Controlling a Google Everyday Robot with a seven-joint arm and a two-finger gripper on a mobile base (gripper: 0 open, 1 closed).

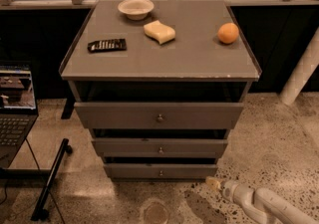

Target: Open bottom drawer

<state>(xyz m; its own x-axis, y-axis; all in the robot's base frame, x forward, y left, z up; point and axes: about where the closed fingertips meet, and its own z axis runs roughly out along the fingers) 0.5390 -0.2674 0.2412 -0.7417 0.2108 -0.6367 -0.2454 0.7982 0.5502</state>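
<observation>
The grey cabinet has three stacked drawers. The bottom drawer (160, 170) is the narrowest and slimmest, with a tiny round metal knob (160, 172) at its centre. The mid-width drawer (159, 147) and the widest top drawer (158, 115) sit above it. My gripper (213, 183) is low near the floor, just right of the bottom drawer's right end, on the white arm (264, 203) that comes in from the lower right. It is apart from the knob.
On the cabinet top (164, 54) lie a white bowl (135, 7), a yellow sponge (159, 32), an orange (228, 33) and a black remote (106, 45). A laptop (15, 103) on a black stand (50, 180) is at left. A white post (301, 73) stands at right.
</observation>
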